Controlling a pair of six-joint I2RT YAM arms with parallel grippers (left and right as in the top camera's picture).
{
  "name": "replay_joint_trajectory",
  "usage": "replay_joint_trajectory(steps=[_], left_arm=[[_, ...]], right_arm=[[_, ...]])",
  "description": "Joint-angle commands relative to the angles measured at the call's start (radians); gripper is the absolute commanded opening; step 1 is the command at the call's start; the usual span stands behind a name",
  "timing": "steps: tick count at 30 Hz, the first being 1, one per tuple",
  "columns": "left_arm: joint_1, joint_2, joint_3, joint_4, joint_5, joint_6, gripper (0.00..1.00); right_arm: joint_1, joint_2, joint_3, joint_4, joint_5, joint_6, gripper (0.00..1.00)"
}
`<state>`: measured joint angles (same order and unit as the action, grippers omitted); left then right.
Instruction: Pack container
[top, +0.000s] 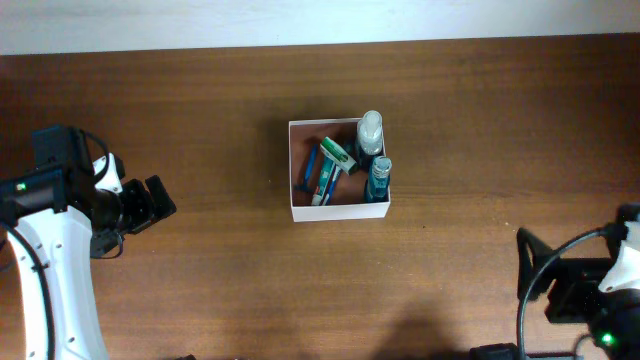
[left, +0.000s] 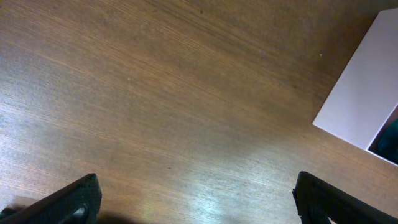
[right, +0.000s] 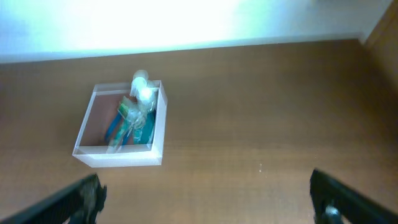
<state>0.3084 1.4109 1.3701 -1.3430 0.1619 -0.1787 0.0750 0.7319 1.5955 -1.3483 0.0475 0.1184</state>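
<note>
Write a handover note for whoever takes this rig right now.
Left claw: open, empty, over the table left of the container.
Right claw: open, empty, near right, apart from the container.
Container holds a clear bottle, a teal bottle, a green-white tube and a blue item.
Done: those four are packed.
Left: no other item shows on the table, so likely only a final check.

Container (top: 340, 212) centred on table (top: 200, 100), toiletries (top: 330, 172) inside (bottles (top: 371, 135) along right wall); left claw (top: 160, 205) well left, right claw (right: 202, 202) front-right.
</note>
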Motion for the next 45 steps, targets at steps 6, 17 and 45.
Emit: replay_joint_trajectory(steps=[6, 17, 45], left_arm=[[0.005, -0.013, 0.002, 0.0, 0.01, 0.009, 0.99], [0.004, -0.013, 0.002, 0.0, 0.007, 0.009, 0.99], [0.004, -0.013, 0.002, 0.0, 0.007, 0.009, 0.99]], right_arm=[[-0.103, -0.422, -0.644, 0.454, 0.006, -0.063, 0.98], [-0.156, -0.721, -1.111, 0.869, -0.049, -0.08, 0.98], [-0.161, -0.728, -1.59, 1.487, -0.011, -0.115, 0.98]])
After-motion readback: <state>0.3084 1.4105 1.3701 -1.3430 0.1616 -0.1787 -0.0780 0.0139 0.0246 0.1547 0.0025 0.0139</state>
